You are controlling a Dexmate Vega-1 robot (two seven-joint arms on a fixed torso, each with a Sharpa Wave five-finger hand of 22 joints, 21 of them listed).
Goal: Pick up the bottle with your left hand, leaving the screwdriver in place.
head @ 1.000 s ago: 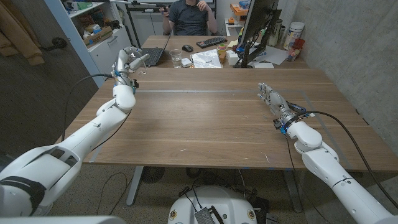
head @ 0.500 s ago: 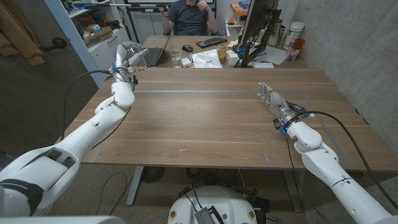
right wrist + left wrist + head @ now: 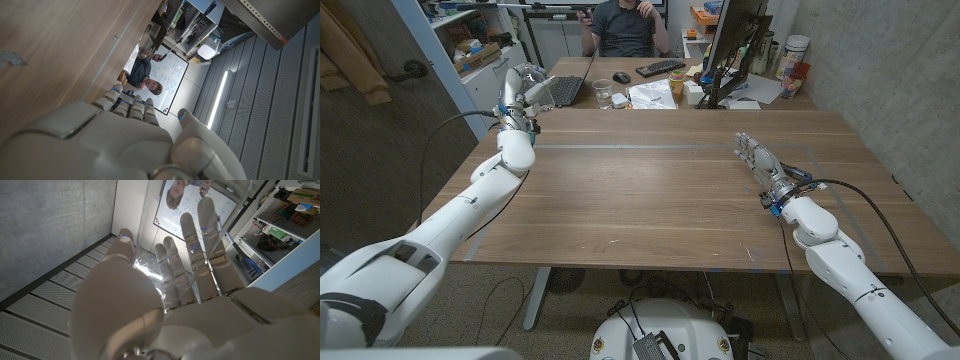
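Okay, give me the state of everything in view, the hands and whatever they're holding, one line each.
left hand: raised over the table's far left corner, fingers gripping the bottle
bottle: clear, held off the table
right hand: above the table, fingers extended, holding nothing
laptop: open, on the desk behind

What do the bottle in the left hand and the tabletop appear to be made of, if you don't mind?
Bottle: looks like thin clear plastic, glossy; the ceiling shows through it, with crinkled highlights beside the left hand. Table: wood or wood-look laminate, matt brown with long grain streaks; which one cannot be told.
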